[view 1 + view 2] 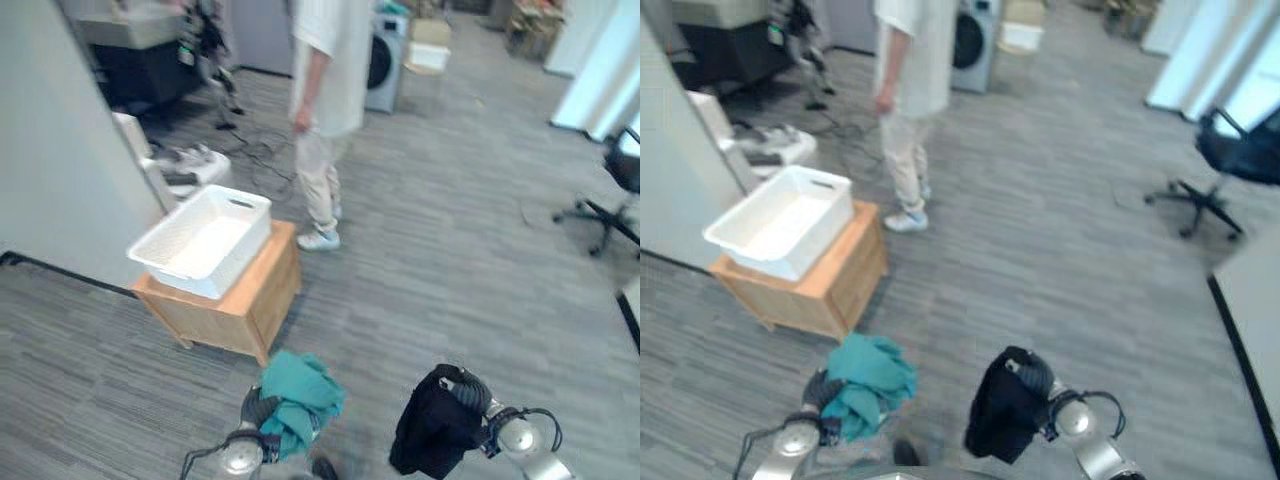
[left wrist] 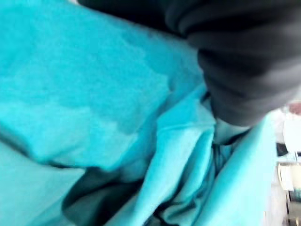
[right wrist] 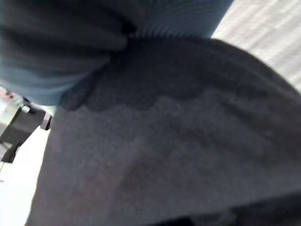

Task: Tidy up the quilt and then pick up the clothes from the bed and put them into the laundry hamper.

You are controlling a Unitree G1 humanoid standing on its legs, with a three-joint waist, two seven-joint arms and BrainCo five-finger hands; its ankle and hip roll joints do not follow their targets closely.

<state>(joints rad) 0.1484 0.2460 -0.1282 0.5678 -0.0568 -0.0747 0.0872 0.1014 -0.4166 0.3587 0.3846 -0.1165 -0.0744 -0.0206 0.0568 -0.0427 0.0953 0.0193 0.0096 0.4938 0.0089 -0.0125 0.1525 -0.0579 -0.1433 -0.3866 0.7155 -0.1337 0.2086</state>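
Carrying a garment in each hand: left hand (image 1: 258,410) under the teal cloth (image 1: 298,392), right hand (image 1: 462,392) draped w/ black cloth (image 1: 430,430); fingers closed on the cloth both sides. White hamper (image 1: 205,240) sits on a wooden cabinet (image 1: 250,305) ahead-left, nearer the left hand; person (image 1: 325,110) stands beyond.

hamper (image 1: 205,240) on cabinet (image 1: 236,305), person (image 1: 326,100) behind it

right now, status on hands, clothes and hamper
Left hand carries teal garment, right hand black garment. White hamper empty on wooden stand. Person standing beyond it.
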